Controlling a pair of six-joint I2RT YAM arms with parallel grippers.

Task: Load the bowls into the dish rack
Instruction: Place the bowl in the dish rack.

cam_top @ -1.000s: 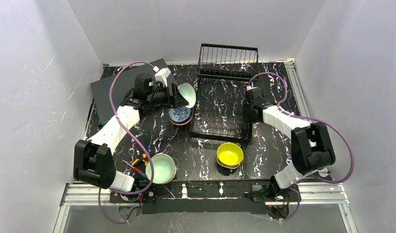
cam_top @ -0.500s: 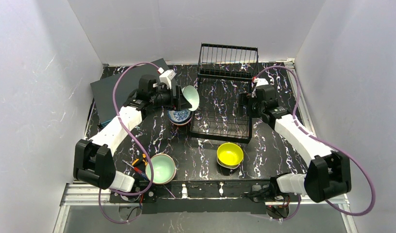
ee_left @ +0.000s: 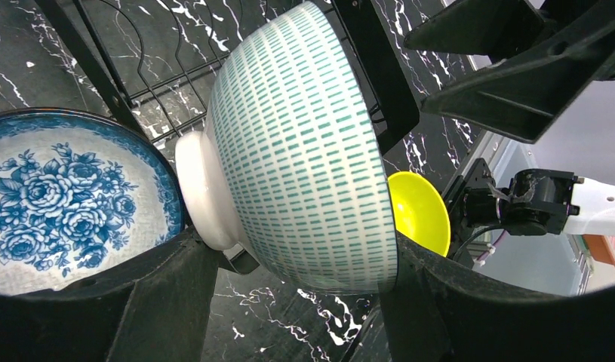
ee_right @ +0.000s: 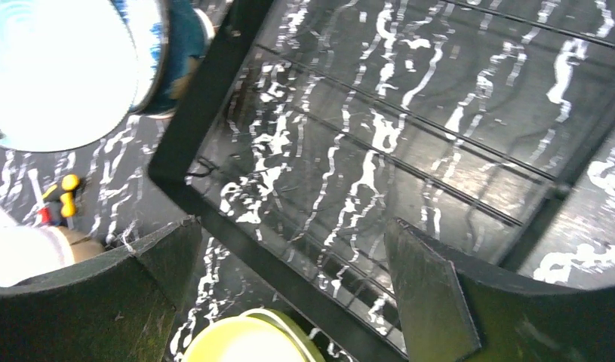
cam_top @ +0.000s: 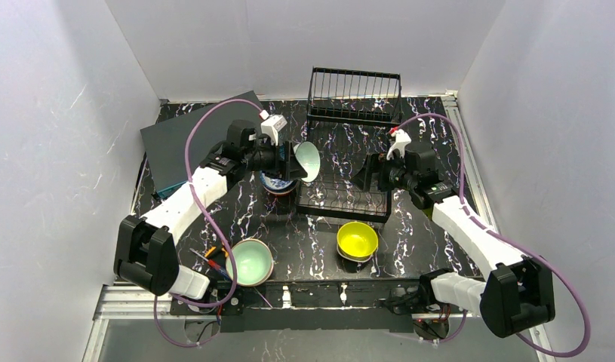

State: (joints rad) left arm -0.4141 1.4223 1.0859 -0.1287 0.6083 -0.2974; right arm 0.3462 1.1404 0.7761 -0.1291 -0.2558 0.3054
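My left gripper (cam_top: 293, 160) (ee_left: 304, 249) is shut on a mint-green bowl (cam_top: 309, 161) (ee_left: 304, 143), white outside with green dashes. The bowl is tipped on its side over the left edge of the black wire dish rack (cam_top: 342, 212) (ee_right: 213, 90). A blue-and-white patterned bowl (cam_top: 276, 185) (ee_left: 63, 196) sits just below and left of it. My right gripper (cam_top: 367, 174) (ee_right: 289, 226) hangs open and empty over the rack's right side. In front of the rack rests a yellow bowl (cam_top: 357, 240) (ee_left: 421, 211) (ee_right: 244, 343). Another mint-green bowl (cam_top: 250, 262) stands near the front left.
A dark grey flat box (cam_top: 187, 139) lies at the back left. Small orange-handled tools (cam_top: 217, 253) lie beside the front mint bowl. White walls close in on three sides. The rack's upright wire basket section (cam_top: 355, 94) stands at the back.
My left arm has carried the mint-green bowl rightward to the rack's left edge. The right gripper has opened wide and swung left over the rack.
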